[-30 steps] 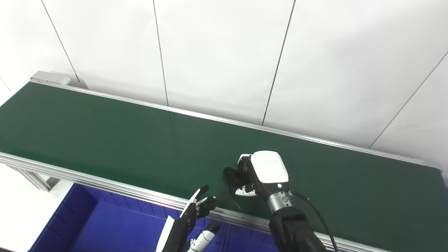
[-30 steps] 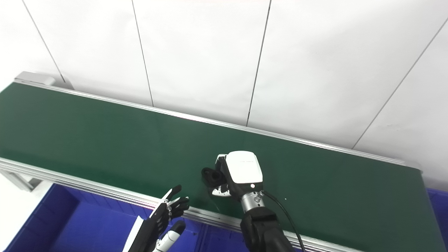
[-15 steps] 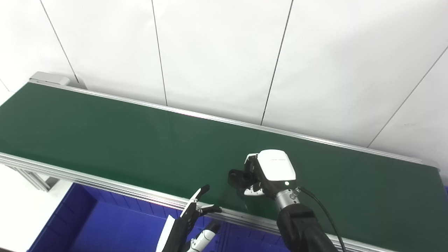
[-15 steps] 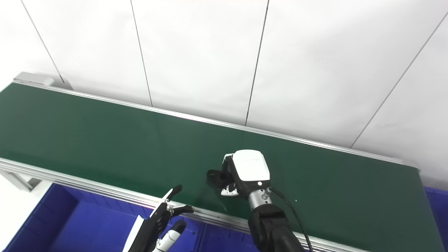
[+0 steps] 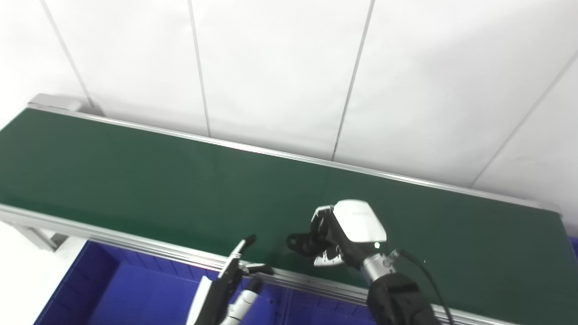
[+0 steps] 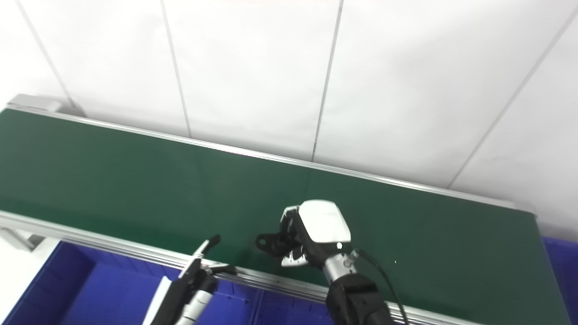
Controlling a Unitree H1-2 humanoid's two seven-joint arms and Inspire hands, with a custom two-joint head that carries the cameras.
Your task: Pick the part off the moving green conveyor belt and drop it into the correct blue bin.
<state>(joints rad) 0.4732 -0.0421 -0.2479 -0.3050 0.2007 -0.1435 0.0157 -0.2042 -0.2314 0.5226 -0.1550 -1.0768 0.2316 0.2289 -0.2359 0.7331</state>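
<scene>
Fingers of the right hand (image 5: 343, 237) are curled around a small black part (image 5: 301, 241), which sticks out to the hand's left above the green conveyor belt (image 5: 135, 180), near its front rail. Left hand (image 5: 230, 282) sits lower, seen edge-on over the blue bin (image 5: 113, 293) in front of the belt, fingers spread and holding nothing. White wall panels (image 5: 280, 67) rise behind the belt.

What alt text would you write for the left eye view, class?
The right robot hand grips a small black plastic part above the long green conveyor belt. The left robot hand waits, fingers apart, over the blue plastic bin below the belt's near rail.
</scene>
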